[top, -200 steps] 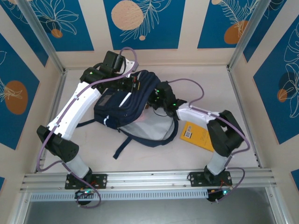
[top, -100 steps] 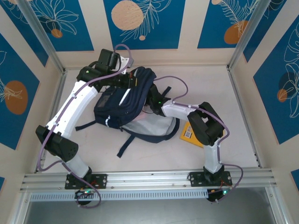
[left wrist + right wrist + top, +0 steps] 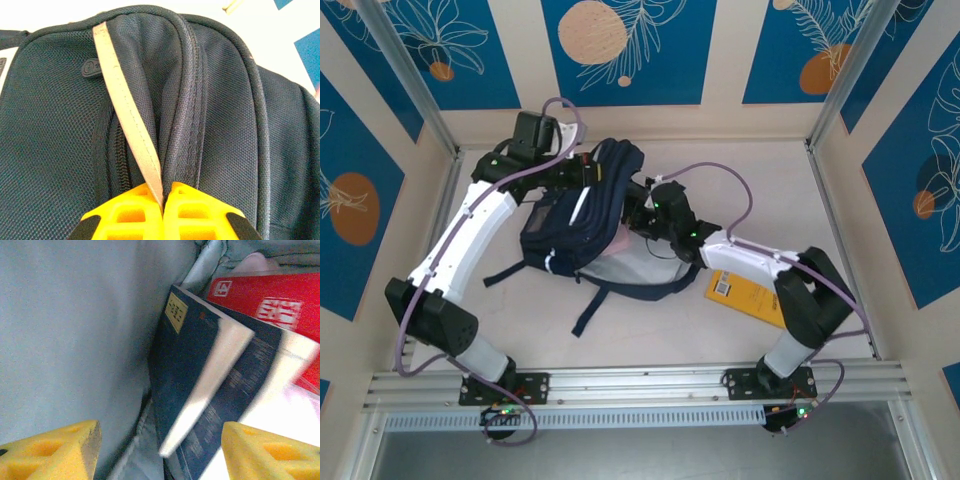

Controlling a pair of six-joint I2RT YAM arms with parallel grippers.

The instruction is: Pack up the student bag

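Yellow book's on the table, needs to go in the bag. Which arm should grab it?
Right. The right gripper is open inside the student bag, holding nothing, and the yellow book lies by that arm. The left gripper is shut on the bag's pale strap, likely keeping it open.

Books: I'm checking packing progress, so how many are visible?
4. A yellow book lies on the table beside the student bag; two dark blue books and a red book sit inside it. Others may be hidden.

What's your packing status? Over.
Left jaws shut on pale grey strap of navy fabric backpack. Right jaws open inside it, facing dark blue books. Red book alongside.
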